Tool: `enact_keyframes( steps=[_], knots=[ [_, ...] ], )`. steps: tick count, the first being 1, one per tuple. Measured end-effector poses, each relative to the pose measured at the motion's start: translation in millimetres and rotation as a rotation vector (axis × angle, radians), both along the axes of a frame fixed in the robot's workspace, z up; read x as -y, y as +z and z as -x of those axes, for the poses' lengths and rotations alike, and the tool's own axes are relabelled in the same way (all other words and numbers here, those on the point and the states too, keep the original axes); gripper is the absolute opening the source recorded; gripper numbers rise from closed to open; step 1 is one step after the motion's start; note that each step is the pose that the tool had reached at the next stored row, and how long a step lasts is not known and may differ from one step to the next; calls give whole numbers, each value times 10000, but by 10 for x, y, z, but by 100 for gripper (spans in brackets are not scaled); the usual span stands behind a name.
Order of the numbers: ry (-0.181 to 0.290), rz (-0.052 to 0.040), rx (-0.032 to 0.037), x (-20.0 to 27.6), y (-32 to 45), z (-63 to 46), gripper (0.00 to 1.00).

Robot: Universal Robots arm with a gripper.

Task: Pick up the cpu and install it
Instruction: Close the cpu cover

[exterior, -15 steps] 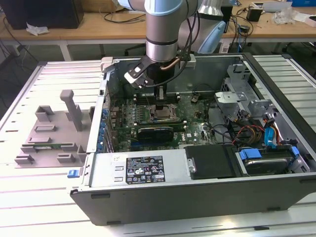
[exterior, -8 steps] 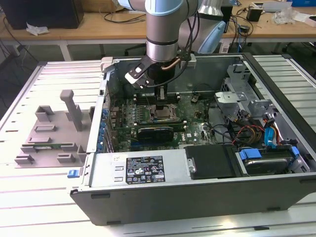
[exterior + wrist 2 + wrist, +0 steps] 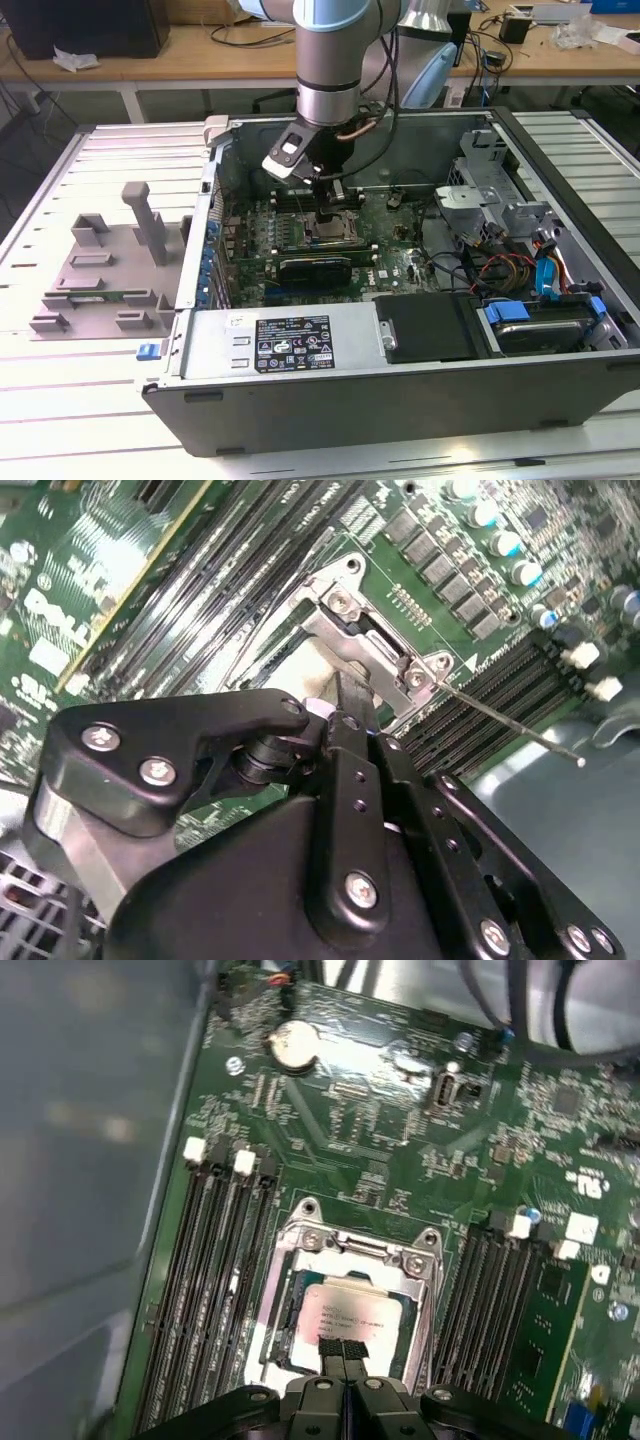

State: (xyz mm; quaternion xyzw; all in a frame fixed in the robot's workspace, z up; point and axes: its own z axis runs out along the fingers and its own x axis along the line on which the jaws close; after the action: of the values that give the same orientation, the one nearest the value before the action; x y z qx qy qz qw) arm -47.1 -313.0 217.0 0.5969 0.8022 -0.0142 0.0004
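The cpu (image 3: 350, 1312), a silver-grey square chip, lies in the metal socket frame (image 3: 355, 1252) on the green motherboard (image 3: 400, 1150). My gripper (image 3: 343, 1352) hangs straight above the socket. Its two black fingers are pressed together with no gap, their tips at the chip's near edge, and nothing sits between them. In the exterior view the gripper (image 3: 328, 212) reaches down into the open computer case (image 3: 420, 400) over the socket (image 3: 338, 230). The second wrist view shows the gripper's black body and fingers (image 3: 348, 715) in front of the socket frame (image 3: 362, 630).
Black memory slots (image 3: 215, 1280) flank the socket on both sides. A thin wire lever (image 3: 510, 720) sticks out beside the socket. A long black expansion card (image 3: 315, 268), a power supply (image 3: 290, 340), drive bays and cables (image 3: 520, 270) fill the case. A grey fixture (image 3: 110, 265) stands at the exterior view's left.
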Motion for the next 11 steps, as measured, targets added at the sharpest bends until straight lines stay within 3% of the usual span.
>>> enact_keyframes(
  steps=[5,11],
  knots=[
    [1354,0,0,0,0,0,11],
    [2415,1,-1,0,0,0,11]
  ],
)
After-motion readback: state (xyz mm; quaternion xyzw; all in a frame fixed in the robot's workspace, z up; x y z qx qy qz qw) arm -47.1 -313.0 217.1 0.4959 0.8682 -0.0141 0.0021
